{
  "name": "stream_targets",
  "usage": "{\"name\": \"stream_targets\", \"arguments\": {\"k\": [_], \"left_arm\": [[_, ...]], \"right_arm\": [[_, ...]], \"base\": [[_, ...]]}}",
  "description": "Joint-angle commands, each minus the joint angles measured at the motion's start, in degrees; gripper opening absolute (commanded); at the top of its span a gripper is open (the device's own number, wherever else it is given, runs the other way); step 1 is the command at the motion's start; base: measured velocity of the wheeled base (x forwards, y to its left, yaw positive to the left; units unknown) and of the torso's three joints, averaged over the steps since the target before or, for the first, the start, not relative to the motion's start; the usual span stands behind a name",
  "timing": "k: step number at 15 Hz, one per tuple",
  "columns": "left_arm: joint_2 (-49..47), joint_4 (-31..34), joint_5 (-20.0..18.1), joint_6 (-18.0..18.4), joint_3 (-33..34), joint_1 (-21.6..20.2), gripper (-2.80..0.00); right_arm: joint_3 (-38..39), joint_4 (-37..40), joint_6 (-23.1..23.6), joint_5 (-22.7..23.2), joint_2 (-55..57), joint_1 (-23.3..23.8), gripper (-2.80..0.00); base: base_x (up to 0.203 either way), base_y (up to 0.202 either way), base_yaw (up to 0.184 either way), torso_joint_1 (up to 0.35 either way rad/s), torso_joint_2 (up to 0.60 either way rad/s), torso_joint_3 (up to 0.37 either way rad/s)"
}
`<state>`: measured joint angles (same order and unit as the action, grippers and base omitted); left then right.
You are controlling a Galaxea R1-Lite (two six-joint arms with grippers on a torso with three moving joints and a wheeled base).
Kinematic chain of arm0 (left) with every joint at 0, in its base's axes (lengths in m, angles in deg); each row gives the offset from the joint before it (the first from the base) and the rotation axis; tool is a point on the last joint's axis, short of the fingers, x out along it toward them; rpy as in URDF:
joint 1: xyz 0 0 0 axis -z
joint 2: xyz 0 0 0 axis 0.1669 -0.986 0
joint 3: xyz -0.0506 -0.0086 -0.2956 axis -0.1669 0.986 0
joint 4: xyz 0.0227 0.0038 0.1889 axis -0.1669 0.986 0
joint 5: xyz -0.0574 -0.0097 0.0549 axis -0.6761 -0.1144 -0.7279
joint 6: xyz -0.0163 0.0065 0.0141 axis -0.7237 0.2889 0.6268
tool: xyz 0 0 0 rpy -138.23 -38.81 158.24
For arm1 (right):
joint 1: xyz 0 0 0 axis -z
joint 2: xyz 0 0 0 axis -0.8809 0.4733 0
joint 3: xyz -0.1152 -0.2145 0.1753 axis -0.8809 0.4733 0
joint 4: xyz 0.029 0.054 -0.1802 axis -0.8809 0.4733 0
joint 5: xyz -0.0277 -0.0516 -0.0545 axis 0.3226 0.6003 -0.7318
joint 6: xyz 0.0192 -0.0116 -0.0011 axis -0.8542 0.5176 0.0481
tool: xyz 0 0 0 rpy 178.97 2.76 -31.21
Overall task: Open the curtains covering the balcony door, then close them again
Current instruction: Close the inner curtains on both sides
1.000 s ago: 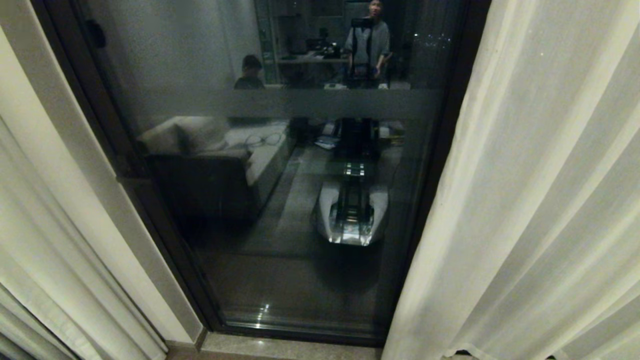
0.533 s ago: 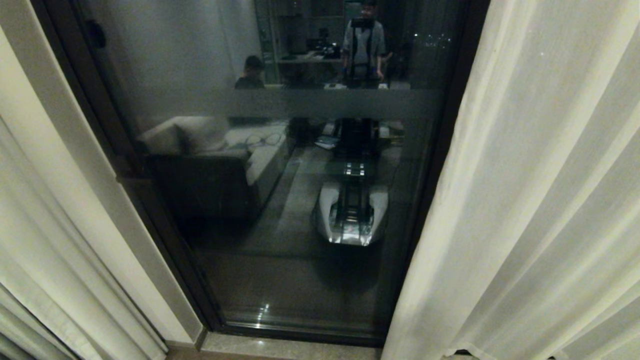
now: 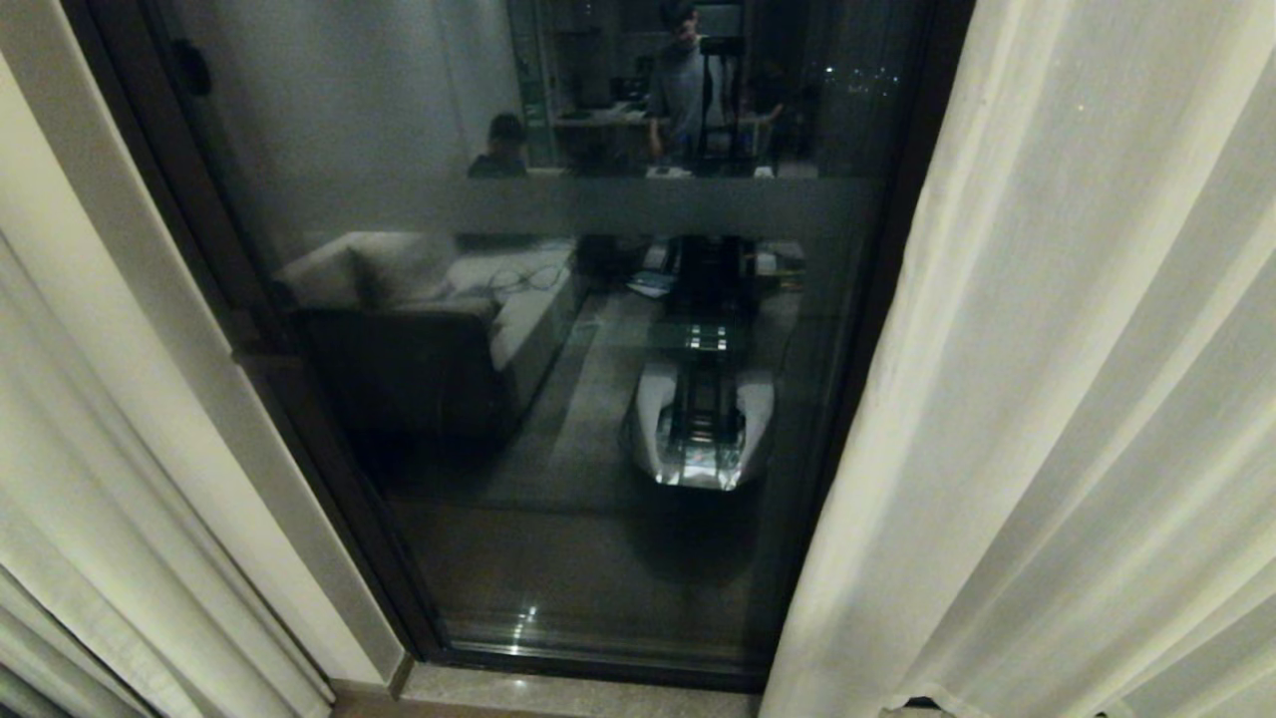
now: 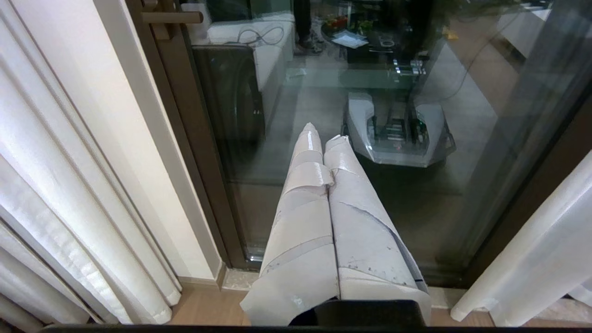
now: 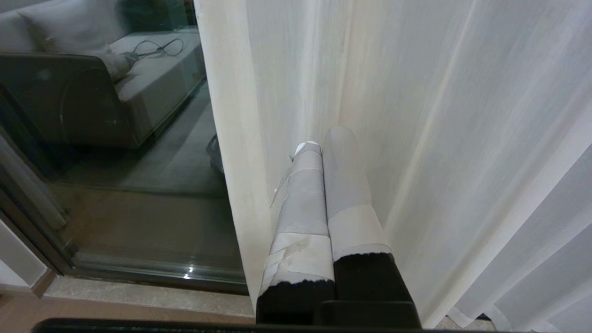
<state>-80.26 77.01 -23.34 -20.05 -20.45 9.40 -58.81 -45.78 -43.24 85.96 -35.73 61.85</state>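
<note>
The curtains [image 3: 1057,399] hang drawn apart, and neither gripper has hold of them: your left gripper [image 4: 322,134] is clenched empty, its taped fingers [image 4: 305,199] pressed together and aimed at the glass, and your right gripper [image 5: 323,138] is likewise clamped on nothing, its tips just beside the right panel's [image 5: 393,115] inner edge; whether they touch the fabric cannot be told. In the head view that right panel fills the right third of the frame, its pleats running top to bottom with a slight lean toward the lower left, hem near the floor at the bottom edge. The left panel [image 3: 70,499] sits bunched along the left edge, its long axis also vertical. Between them you see the balcony door [image 3: 558,399] uncovered, dark frame upright, a frosted band [image 3: 658,204] crossing the pane in the upper half. A pale wall strip [image 3: 199,379] separates the left panel from the door frame. The glass reflects a sofa [image 3: 419,329], the robot's base [image 3: 698,429] and two people [image 3: 678,90] near the top.
</note>
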Motion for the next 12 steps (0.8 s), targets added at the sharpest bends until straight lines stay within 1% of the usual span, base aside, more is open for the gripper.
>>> {"name": "stream_targets", "arguments": {"k": [1, 12], "left_arm": [[0.02, 0.00, 0.03, -0.02, 0.00, 0.03, -2.80], [0.02, 0.00, 0.03, -0.02, 0.00, 0.03, -2.80]], "right_arm": [[0.00, -0.04, 0.02, 0.00, -0.02, -0.01, -2.80], [0.00, -0.04, 0.02, 0.00, -0.02, -0.01, -2.80]], "base": [[0.000, 0.000, 0.000, 0.000, 0.00, 0.000], [0.000, 0.000, 0.000, 0.000, 0.00, 0.000]]}}
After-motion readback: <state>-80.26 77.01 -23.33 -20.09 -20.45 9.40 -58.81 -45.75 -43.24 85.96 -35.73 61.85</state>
